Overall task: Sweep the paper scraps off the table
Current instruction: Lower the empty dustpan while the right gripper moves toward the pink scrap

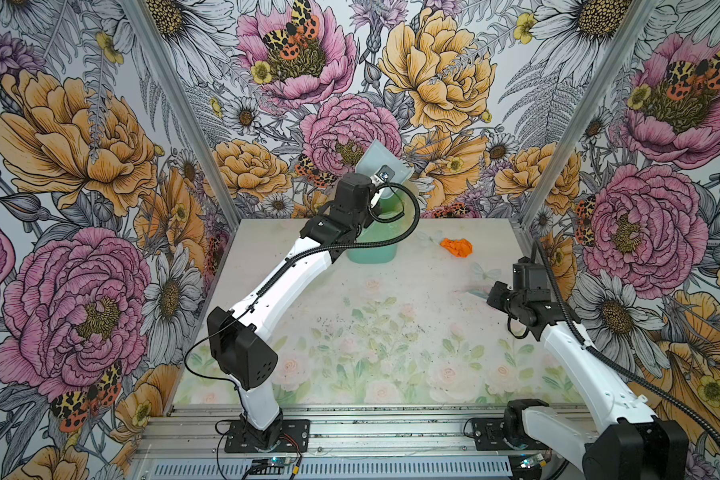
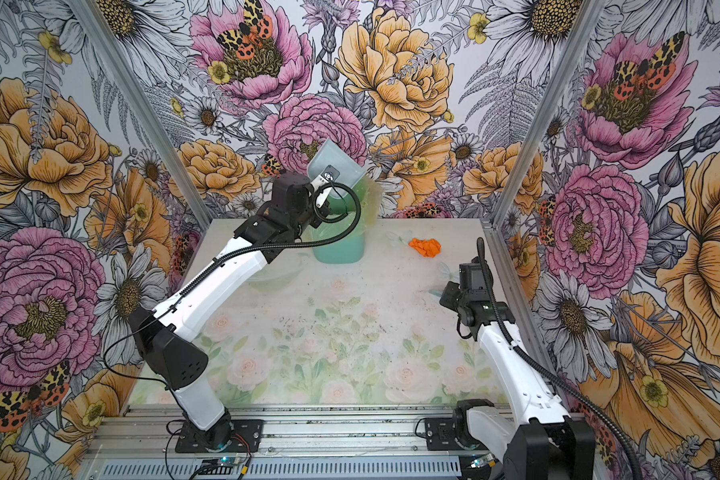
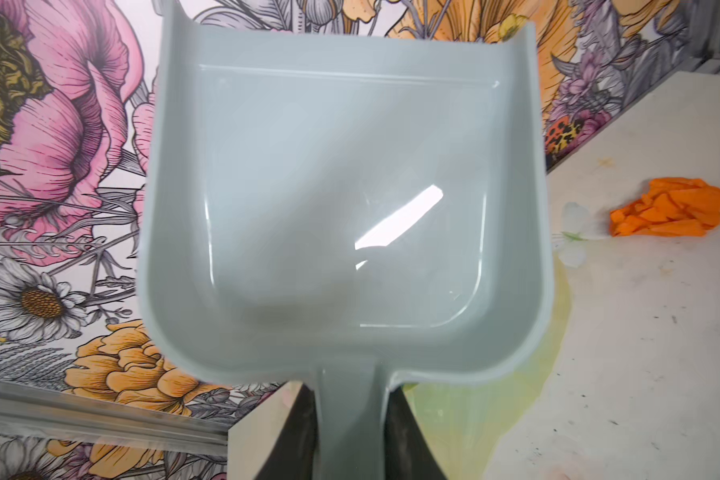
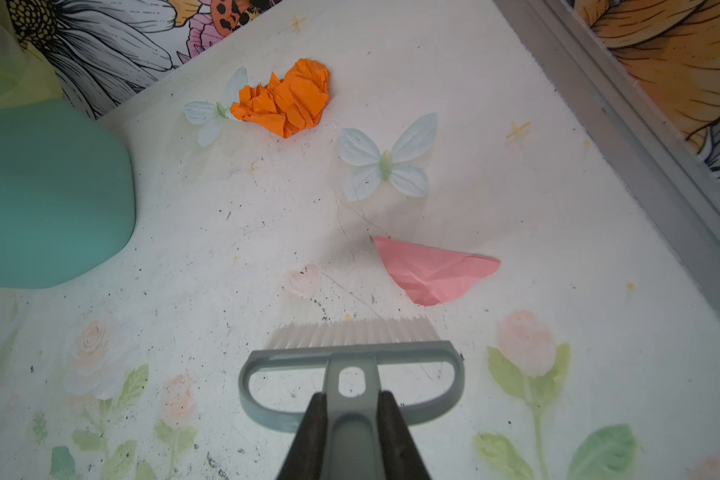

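An orange paper scrap [image 1: 457, 247] [image 2: 425, 247] [image 4: 285, 97] [image 3: 670, 208] lies at the back right of the table [image 1: 391, 345]. A flatter pink paper scrap [image 4: 433, 268] lies just beyond the white bristles of the grey-blue brush [image 4: 350, 357]. My right gripper [image 4: 352, 399] is shut on the brush handle, low over the table's right side [image 1: 491, 297]. My left gripper [image 3: 350, 399] is shut on the handle of the grey-blue dustpan [image 3: 341, 187] [image 1: 381, 160] [image 2: 333, 160]. The pan is raised and tilted over the bin, and its inside shows nothing.
A green bin [image 1: 371, 249] [image 2: 339, 249] [image 4: 46, 195] with a yellowish liner [image 3: 528, 374] stands at the back middle, left of the orange scrap. Floral walls and metal rails [image 4: 641, 124] close the table's sides. Dark specks dot the surface.
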Controlling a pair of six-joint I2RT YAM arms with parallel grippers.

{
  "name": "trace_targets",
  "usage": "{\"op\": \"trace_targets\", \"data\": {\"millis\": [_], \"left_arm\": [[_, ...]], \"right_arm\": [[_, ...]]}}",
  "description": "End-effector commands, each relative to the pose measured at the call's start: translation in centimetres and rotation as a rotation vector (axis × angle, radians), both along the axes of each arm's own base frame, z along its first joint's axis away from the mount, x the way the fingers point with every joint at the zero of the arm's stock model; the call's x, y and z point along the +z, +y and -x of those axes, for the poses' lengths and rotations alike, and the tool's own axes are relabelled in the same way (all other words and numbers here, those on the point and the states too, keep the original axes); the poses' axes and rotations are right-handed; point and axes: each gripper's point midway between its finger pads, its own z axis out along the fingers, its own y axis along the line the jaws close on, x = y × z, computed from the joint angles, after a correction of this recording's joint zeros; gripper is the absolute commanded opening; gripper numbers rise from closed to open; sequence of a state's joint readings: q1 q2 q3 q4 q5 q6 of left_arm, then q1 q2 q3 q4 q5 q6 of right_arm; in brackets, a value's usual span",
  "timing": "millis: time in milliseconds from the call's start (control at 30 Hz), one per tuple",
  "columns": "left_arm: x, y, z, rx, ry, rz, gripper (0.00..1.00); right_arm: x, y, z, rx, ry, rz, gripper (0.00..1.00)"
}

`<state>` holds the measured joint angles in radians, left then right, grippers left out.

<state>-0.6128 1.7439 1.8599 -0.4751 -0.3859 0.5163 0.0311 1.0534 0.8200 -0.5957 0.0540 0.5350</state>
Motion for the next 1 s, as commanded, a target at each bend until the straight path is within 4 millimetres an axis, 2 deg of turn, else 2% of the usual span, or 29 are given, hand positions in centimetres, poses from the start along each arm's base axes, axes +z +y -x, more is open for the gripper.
{"op": "trace_targets", "data": {"millis": [0, 200, 567, 967], "left_arm": [[1.0, -1.7, 2.1, -0.096, 0.024, 0.123, 0.0], [0.0, -4.4, 4.5, -0.212, 0.091, 0.206, 0.0], [-4.2, -7.5, 7.2, -0.309, 0.213, 0.273, 0.0], [-8.3, -10.2, 8.7, -0.366, 0.325, 0.284, 0.0]], "right_arm": [[2.0, -1.4, 0.2, -0.076, -0.055, 0.02, 0.0], [2.4, -1.8, 0.9, -0.112, -0.071, 0.017, 0.0], [2.8, -2.6, 2.3, -0.156, -0.077, 0.028, 0.0], [2.9, -2.9, 3.1, -0.181, -0.078, 0.03, 0.0]]}}
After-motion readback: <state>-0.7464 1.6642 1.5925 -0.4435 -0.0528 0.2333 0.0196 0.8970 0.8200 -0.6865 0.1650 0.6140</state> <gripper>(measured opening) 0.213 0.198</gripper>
